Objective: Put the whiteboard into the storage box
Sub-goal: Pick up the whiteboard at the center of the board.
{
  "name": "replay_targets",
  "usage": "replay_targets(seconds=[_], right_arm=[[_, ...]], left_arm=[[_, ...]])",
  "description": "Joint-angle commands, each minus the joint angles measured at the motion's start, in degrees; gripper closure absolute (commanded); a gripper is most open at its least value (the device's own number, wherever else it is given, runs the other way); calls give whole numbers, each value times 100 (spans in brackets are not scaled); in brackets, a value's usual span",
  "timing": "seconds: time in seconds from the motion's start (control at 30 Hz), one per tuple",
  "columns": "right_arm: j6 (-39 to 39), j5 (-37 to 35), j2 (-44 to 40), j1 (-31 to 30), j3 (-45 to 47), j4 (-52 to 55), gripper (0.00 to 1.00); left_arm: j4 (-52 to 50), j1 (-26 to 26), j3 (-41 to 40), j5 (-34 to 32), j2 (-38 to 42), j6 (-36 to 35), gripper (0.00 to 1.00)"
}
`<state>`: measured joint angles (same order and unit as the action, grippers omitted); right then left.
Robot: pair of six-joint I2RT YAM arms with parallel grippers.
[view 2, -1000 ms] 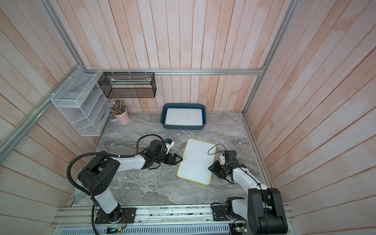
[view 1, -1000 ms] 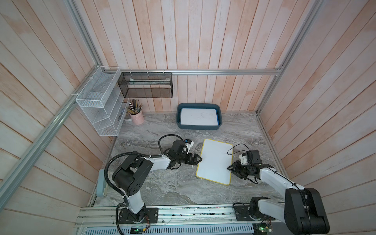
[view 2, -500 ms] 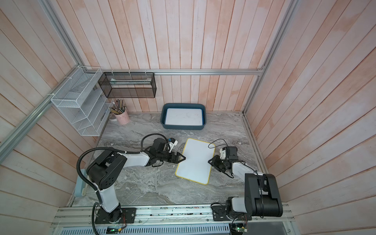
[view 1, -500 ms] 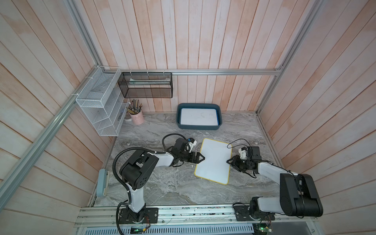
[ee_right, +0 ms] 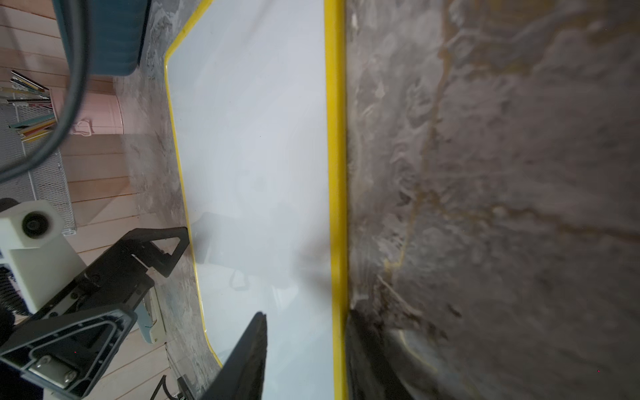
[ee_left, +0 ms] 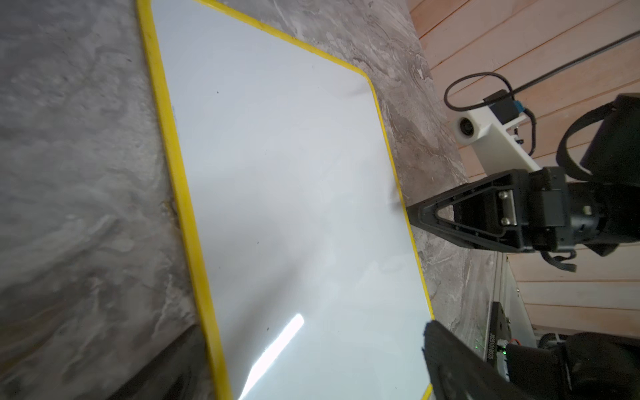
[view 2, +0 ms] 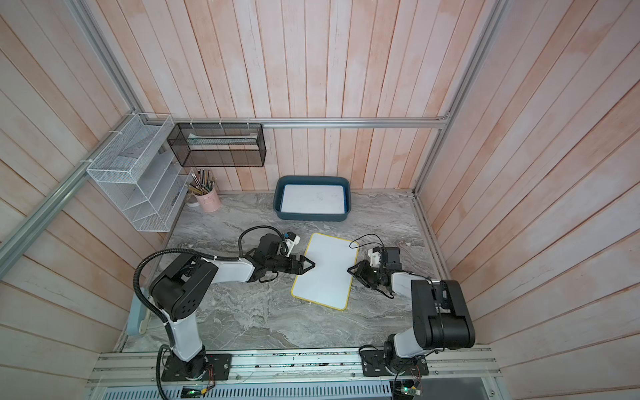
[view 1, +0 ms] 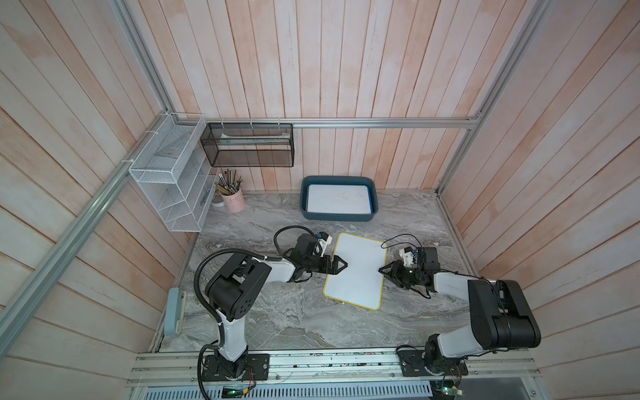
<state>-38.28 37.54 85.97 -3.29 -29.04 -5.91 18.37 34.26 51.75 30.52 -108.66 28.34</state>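
The whiteboard (view 1: 356, 273) (view 2: 325, 273), white with a yellow rim, lies flat on the marble table between my two arms. My left gripper (view 1: 345, 265) (ee_left: 308, 363) is open and turned on its side, with the board's left edge between its jaws. My right gripper (view 1: 381, 269) (ee_right: 308, 346) is open at the right edge. One finger (ee_right: 249, 353) hovers over the white face. The other lies at table level by the yellow rim (ee_right: 336, 207). The storage box (view 1: 337, 218) (view 2: 311, 217) stands at the back wall with another white board inside.
A pink cup of pencils (view 1: 234, 202) stands at the back left below a white wire basket (view 1: 169, 194) and a black mesh rack (view 1: 247, 145). A pale blue item (view 1: 175, 311) lies at the table's left front edge.
The right gripper has moved back and leftward along the board's right edge. The board has shifted slightly left. The left gripper has moved right, onto the board's left edge.
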Motion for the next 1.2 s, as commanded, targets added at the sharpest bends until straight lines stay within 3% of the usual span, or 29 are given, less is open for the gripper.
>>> replay_targets(seconds=[0.0, 0.57, 0.9, 1.17], right_arm=[[-421, 742, 113, -470, -202, -343, 61], [-1157, 1101, -471, -682, -526, -726, 61], [-1854, 1408, -48, -682, -142, -2282, 61], [-2063, 1424, 119, -722, -15, -2908, 61]], left_arm=[[-330, 176, -228, 69, -306, 203, 0], [-719, 195, -96, -98, -187, -21, 0], [-503, 169, -199, 39, -50, 131, 0], [-417, 169, -235, 50, -50, 201, 0]])
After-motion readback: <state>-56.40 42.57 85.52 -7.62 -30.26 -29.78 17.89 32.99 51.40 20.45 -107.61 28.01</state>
